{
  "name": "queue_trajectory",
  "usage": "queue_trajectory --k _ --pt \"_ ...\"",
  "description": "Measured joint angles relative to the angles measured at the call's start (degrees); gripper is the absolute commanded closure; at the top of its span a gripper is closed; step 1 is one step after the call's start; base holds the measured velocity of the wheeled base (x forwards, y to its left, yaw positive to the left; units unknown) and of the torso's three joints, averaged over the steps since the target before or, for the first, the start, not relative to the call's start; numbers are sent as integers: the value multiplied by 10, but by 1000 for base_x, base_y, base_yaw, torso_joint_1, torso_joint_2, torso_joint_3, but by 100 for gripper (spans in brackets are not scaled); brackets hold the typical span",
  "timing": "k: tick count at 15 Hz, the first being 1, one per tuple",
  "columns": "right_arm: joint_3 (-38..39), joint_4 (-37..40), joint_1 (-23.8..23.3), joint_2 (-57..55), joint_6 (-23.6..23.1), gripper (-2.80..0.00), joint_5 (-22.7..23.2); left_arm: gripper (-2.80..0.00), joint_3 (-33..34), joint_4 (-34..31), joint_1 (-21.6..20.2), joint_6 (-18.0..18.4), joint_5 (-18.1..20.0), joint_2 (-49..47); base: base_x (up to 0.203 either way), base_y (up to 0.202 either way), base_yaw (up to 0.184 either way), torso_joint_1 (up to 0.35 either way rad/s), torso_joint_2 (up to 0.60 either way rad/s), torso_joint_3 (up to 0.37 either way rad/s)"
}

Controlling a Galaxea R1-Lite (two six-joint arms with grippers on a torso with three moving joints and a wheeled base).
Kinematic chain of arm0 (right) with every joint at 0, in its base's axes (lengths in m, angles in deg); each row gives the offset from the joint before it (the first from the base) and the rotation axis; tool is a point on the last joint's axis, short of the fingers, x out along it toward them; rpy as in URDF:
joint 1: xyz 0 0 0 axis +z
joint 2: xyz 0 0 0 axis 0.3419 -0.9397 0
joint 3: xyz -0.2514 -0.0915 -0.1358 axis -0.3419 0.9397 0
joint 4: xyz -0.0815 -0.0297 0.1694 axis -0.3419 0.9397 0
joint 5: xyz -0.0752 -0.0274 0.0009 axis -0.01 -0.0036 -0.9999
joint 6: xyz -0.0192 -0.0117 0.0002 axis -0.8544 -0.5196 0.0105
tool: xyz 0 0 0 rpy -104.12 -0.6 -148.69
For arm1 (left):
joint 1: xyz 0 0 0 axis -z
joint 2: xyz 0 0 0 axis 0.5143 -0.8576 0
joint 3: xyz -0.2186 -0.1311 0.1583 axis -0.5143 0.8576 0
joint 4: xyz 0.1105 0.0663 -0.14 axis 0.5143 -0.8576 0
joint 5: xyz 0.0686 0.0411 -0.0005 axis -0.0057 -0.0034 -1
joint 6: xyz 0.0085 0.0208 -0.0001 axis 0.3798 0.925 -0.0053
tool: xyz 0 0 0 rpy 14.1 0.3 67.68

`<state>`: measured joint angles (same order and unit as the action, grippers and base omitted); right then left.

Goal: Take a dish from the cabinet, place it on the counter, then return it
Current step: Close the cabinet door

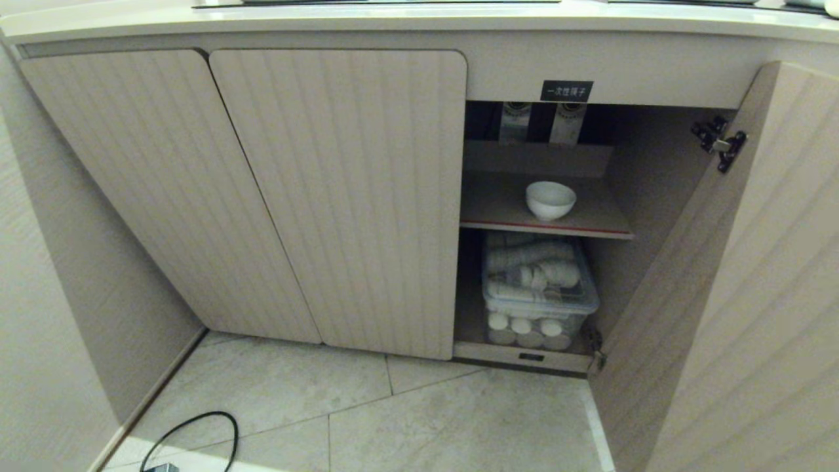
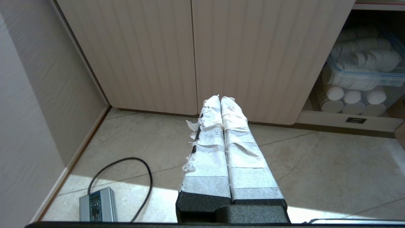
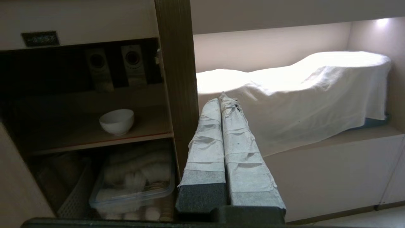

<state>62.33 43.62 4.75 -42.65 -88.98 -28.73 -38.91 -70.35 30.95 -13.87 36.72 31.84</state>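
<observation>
The dish (image 1: pixel 550 199), a small plain white bowl, stands on the red-edged upper shelf of the cabinet (image 1: pixel 341 196), whose rightmost door (image 1: pixel 734 275) hangs open. The right wrist view shows the dish (image 3: pixel 117 121) too, well off to one side of my right gripper (image 3: pixel 220 99), which is shut and empty, level with the open door's edge (image 3: pixel 177 95). My left gripper (image 2: pixel 219 100) is shut and empty, low over the floor before the closed doors. The counter (image 1: pixel 419 19) runs along the top. Neither arm shows in the head view.
A clear lidded box (image 1: pixel 541 288) of stacked white cups fills the lower shelf. A black cable (image 1: pixel 190 432) and a grey power brick (image 2: pixel 98 209) lie on the tiled floor at the left, by a side wall (image 1: pixel 59 295). A white cloth (image 3: pixel 300 95) drapes a ledge beyond the door.
</observation>
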Motion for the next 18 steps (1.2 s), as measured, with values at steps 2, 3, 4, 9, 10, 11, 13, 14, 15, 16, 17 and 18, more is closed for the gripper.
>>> queue_trajectory --k 2,3,4,9,10,11,13,14,15,16,17,18 --pt "0 15 0 0 9 0 10 0 0 0 0 0 0 0 0 0 0 0 0 0" --pt "0 18 0 0 10 0 19 0 0 0 0 0 0 0 0 0 0 0 0 0" --pt "0 20 2 0 10 0 27 0 0 0 0 0 0 0 0 0 0 0 0 0" --pt "-1 39 7 0 10 0 90 0 0 0 0 0 0 0 0 0 0 0 0 0" --pt "-1 42 12 0 10 0 95 0 0 0 0 0 0 0 0 0 0 0 0 0" --pt "-2 45 20 0 10 0 95 0 0 0 0 0 0 0 0 0 0 0 0 0" --pt "-4 57 33 0 10 0 96 0 0 0 0 0 0 0 0 0 0 0 0 0" --pt "-5 65 38 0 10 0 96 0 0 0 0 0 0 0 0 0 0 0 0 0" --pt "-6 73 44 0 9 0 96 0 0 0 0 0 0 0 0 0 0 0 0 0" --pt "-7 80 50 0 9 0 97 0 0 0 0 0 0 0 0 0 0 0 0 0" --pt "-7 85 56 0 9 0 100 0 0 0 0 0 0 0 0 0 0 0 0 0" --pt "-7 90 61 0 9 0 108 0 0 0 0 0 0 0 0 0 0 0 0 0"
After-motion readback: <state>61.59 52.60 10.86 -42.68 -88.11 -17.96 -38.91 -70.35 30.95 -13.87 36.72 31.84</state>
